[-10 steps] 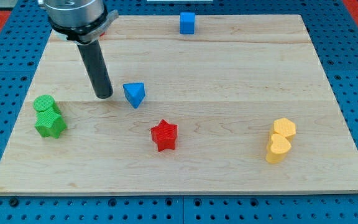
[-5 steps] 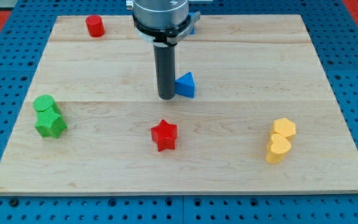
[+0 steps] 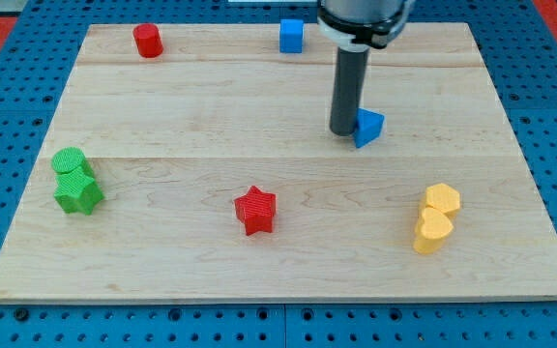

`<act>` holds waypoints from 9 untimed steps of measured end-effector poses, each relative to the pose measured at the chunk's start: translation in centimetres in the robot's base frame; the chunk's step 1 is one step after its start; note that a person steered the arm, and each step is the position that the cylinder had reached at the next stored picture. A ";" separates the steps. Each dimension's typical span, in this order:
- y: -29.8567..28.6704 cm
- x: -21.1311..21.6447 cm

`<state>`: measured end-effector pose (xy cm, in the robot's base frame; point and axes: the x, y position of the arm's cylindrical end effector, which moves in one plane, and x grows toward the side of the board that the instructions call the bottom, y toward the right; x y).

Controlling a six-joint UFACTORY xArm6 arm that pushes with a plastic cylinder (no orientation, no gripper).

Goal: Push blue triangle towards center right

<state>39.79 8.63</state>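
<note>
- My tip is pressed against the blue triangle, on the side of it facing the view's left; I have no claw to open or clench, only this bare rod, so nothing is grasped and the contact is a plain shove.
- I take that side on purpose: the block is meant to go toward the board's centre right, so the push has to come from the opposite flank.
- The blue triangle itself sits on the wooden board, right of the board's middle and a little above its mid-height, with open wood between it and the right edge.
- I judge the job well along but not finished; a little more travel rightward, and slightly toward the view's bottom, would settle it.
- From the blue triangle, the two yellow blocks, touching one another, lie below and to the right, well apart.
- The blue cube stands up and to the left of the triangle, near the board's top edge.
- The red star lies down-left of it, the red cylinder far up-left.
- The green blocks are farthest left, out of my line.
</note>
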 end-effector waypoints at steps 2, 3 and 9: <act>3.1 -0.1; 3.2 -1.3; 10.9 -2.1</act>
